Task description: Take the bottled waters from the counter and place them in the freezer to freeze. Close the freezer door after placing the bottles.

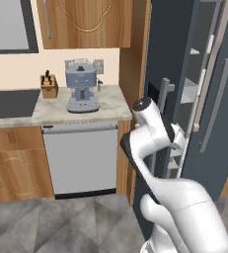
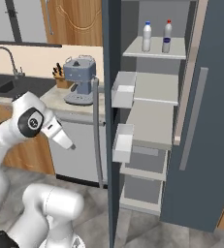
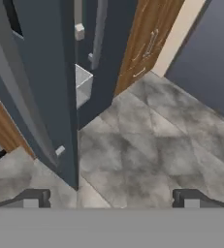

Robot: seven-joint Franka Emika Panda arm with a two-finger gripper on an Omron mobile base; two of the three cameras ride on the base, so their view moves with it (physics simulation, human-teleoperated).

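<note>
The freezer (image 2: 152,116) is seen standing open beside the counter (image 1: 110,106), and both bottles are found on its top shelf (image 2: 154,50): the blue-capped bottle (image 2: 146,37) is placed upright to the left, the red-capped bottle (image 2: 167,36) upright just beside it to the right, the two set apart by a small gap. The door (image 2: 111,121) is swung out toward the robot, seen nearly edge-on in the right base view, with its long handle (image 2: 98,133) on the outer face and two clear bins (image 2: 123,89) on the inner face. In the hand view the door's dark edge (image 3: 67,97) is seen running up the frame, with a bin (image 3: 83,85) beside it and grey tiled floor (image 3: 152,135) below. The gripper (image 3: 111,198) is held wide open, its two fingertips (image 3: 36,197) parted at the bottom of the hand view, and nothing is held between them; it is pointed down at the floor near the door's lower edge. On the counter a coffee machine (image 1: 81,86) and a knife block (image 1: 49,85) are left standing, above a silver dishwasher (image 1: 80,158). A sink (image 2: 7,86) with a tap (image 2: 4,58) is seen further along.
</note>
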